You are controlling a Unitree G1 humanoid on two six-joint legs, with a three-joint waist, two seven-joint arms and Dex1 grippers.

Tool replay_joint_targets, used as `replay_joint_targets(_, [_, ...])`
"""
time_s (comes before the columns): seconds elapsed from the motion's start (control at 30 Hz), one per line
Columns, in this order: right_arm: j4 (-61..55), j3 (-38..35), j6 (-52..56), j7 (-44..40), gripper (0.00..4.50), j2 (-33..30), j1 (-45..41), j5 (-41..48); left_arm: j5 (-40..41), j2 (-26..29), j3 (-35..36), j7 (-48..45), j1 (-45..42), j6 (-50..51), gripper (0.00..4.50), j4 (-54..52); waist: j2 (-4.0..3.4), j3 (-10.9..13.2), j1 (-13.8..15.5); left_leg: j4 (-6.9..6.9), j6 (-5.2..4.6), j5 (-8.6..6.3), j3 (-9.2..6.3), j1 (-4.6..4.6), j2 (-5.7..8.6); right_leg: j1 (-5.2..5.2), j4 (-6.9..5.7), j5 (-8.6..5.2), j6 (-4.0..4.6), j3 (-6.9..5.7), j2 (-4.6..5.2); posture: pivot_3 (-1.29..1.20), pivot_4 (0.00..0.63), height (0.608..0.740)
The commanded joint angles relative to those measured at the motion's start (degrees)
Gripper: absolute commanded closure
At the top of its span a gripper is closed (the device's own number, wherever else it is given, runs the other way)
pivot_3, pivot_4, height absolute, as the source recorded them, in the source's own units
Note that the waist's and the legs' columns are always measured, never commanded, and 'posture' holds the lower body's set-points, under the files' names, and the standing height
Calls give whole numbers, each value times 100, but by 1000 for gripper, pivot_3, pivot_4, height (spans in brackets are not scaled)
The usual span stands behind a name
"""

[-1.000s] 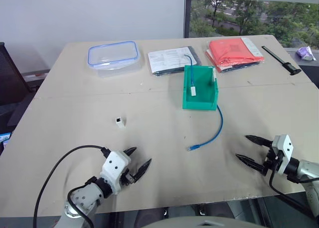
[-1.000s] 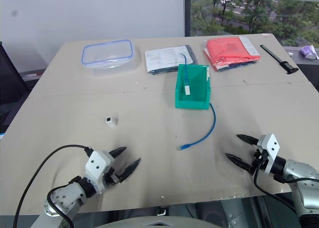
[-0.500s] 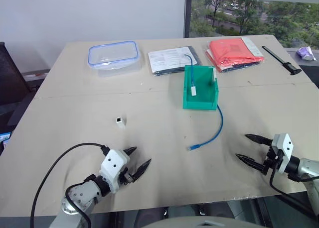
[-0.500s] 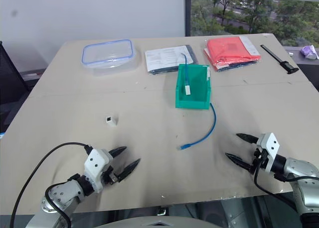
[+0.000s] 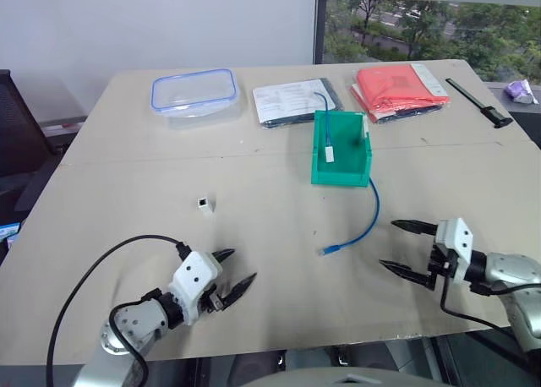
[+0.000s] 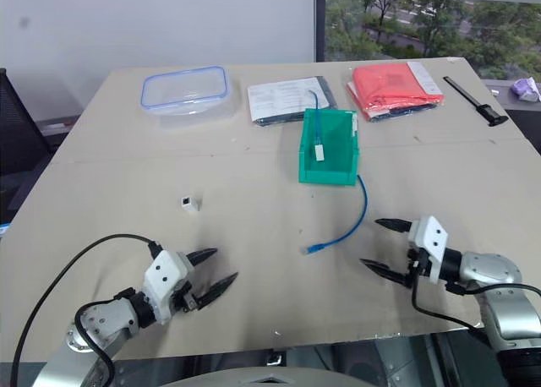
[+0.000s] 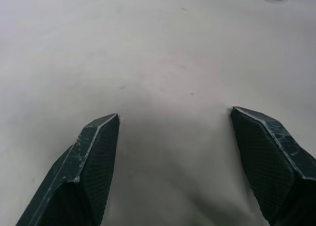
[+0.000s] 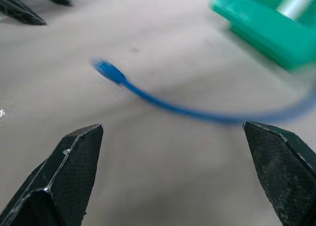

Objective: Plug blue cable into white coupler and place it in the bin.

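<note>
The blue cable (image 5: 370,220) lies curved on the table, one end by the green bin (image 5: 340,177) and its plug end (image 5: 326,251) toward the table's front. The white coupler (image 5: 204,204) sits alone at mid-left. My right gripper (image 5: 389,245) is open and hovers just right of the cable's plug end; in its wrist view the cable (image 8: 163,103) and the bin (image 8: 261,23) lie ahead of it. My left gripper (image 5: 241,266) is open over bare table near the front, below the coupler.
A short white piece and a thin blue wire rest inside the bin. Along the back stand a clear box with a blue rim (image 5: 193,91), papers (image 5: 292,101), a red packet (image 5: 397,87) and a black tool (image 5: 478,102).
My right gripper has moved left toward the cable's plug end and rolled a little. The left gripper has stayed in place, turning slightly.
</note>
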State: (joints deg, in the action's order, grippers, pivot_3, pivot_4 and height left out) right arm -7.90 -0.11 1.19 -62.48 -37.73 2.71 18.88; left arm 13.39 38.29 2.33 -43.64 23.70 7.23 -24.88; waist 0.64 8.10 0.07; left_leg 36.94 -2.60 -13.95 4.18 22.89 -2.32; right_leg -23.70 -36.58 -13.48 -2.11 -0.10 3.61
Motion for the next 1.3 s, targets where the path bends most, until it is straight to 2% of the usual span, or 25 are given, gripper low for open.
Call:
replay_joint_targets(0.03, [-285, 668, 188, -94, 18, -15, -413, -394, 400, 458, -108, -696, -420, 306, 817, -445, 14, 26, 23, 2, 0, 0, 1, 3, 0, -2, 0, 7, 11, 0, 2, 0, 150, 737])
replay_joint_targets(0.27, [557, 1591, -69, -414, 18, 138, -1323, -1038, 832, 1059, -260, -1588, -1260, 635, 817, -668, 43, 47, 47, 13, -11, 7, -3, 46, 1, -24, 7, 11, 16, -11, -12, 0, 150, 737])
replay_joint_targets(0.3, [668, 1659, -39, -459, 259, 181, -1446, -1056, 861, 1087, -283, -1661, -1353, 635, 817, -651, 46, 47, 41, 15, -11, 7, -5, 46, 0, -23, 7, 11, 16, -11, -29, 0, 150, 737])
replay_joint_targets(0.37, [833, 1737, 3, -491, 789, 231, -1606, -1100, 867, 1095, -311, -1738, -1466, 624, 817, -623, 48, 48, 36, 17, -11, 7, -5, 45, -5, -21, 6, 11, 16, -10, -41, 0, 150, 737])
replay_joint_targets(0.43, [939, 1792, 40, -491, 1687, 269, -1717, -1139, 829, 1070, -335, -1769, -1523, 612, 817, -607, 49, 48, 31, 19, -11, 7, -6, 43, -8, -20, 0, 11, 16, -10, -46, 0, 150, 737])
replay_joint_targets(0.53, [1016, 1883, 80, -451, 3367, 321, -1821, -1197, 785, 1021, -359, -1774, -1529, 601, 817, -589, 49, 49, 33, 28, -11, 8, -6, 27, -12, -11, -15, 11, 16, -8, -49, 0, 150, 737])
replay_joint_targets(0.63, [1069, 1965, 84, -387, 4476, 417, -1916, -1249, 758, 988, -361, -1754, -1511, 572, 817, -579, 50, 49, 25, 29, -10, 8, -3, -3, -15, 9, -16, 10, 14, -5, -47, 0, 150, 737])
replay_joint_targets(0.83, [1368, 2072, 180, -204, 4476, 782, -2336, -1393, 771, 956, -317, -1770, -1538, 536, 817, -496, 52, 48, -43, 35, -9, 8, 4, -6, -29, 7, -19, 15, 22, -7, -45, 0, 150, 737])
replay_joint_targets(1.1, [2476, 2112, 9, 204, 4476, 1409, -3188, -1709, 611, 948, -317, -1744, -1894, 427, 817, -65, 51, 49, -84, 33, -9, 8, 7, -2, -31, 5, -25, 18, 26, -7, -54, 0, 150, 737])
replay_joint_targets(1.2, [2354, 2047, 67, 107, 3463, 1359, -3119, -1592, 465, 884, -421, -1653, -2124, 449, 817, 155, 51, 49, -65, 33, -9, 8, 7, 0, -26, 5, -24, 18, 26, -8, -50, 0, 150, 737])
replay_joint_targets(1.27, [2154, 1856, 1, 198, 2265, 1343, -3040, -1465, 425, 759, -542, -1530, -2348, 639, 817, 311, 51, 49, -55, 33, -9, 8, 10, 4, -21, 5, -22, 18, 25, -7, -46, 0, 150, 737])
replay_joint_targets(1.3, [2060, 1740, -14, 268, 1972, 1364, -3009, -1386, 448, 707, -600, -1493, -2452, 784, 817, 363, 51, 49, -44, 33, -9, 8, 9, 5, -18, 5, -22, 17, 25, -7, -44, 0, 150, 737])
